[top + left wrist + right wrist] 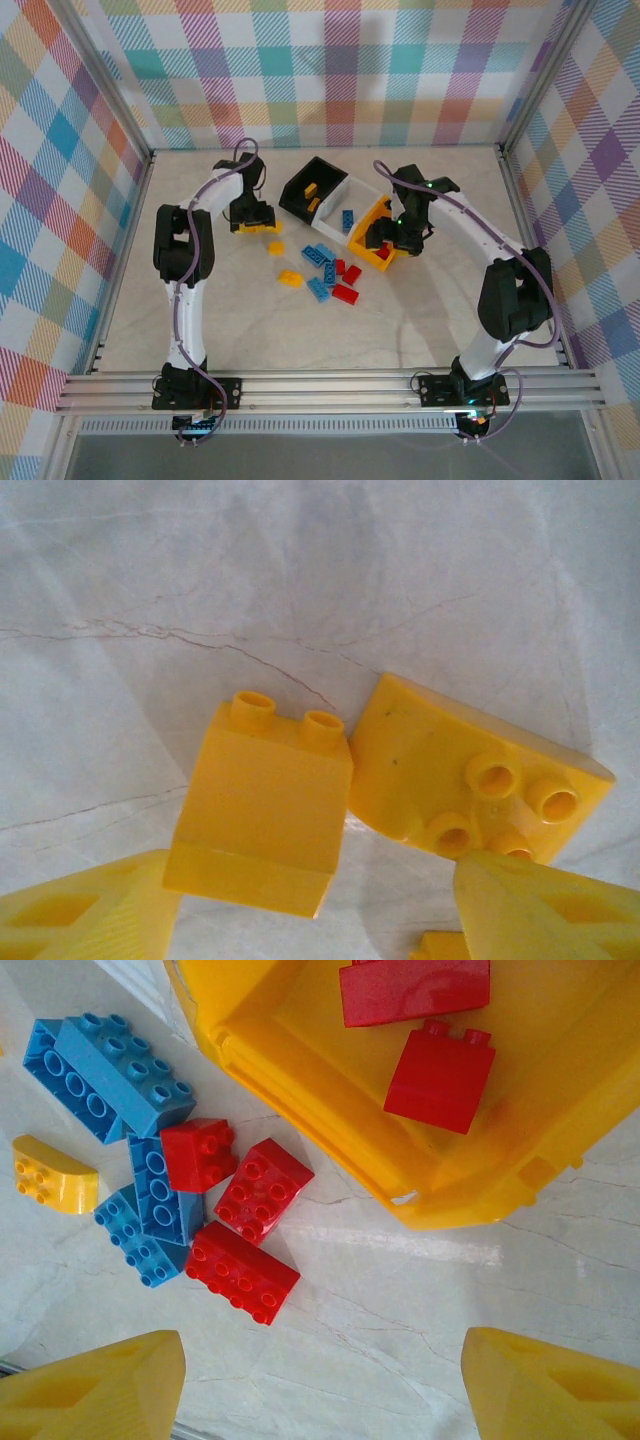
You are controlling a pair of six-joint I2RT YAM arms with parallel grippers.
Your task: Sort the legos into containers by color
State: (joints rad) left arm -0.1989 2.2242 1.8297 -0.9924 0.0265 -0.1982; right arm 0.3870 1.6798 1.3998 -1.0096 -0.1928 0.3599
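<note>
Loose bricks point(320, 254) lie on the table point(300, 335) before the bins point(332, 205), each seemingly holding a few.

Black, white and yellow bins point(360, 190), joined, stand toward the table's point(250, 320) far edge; red, blue, yellow legos point(320, 255) lie just nearer.

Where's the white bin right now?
In the top view the white bin is the middle of the row, black bin to its left, yellow bin to its right, one blue brick inside.

Pale marbled table point(440, 320): scattered legos point(322, 255), three joined containers point(331, 205).
</note>
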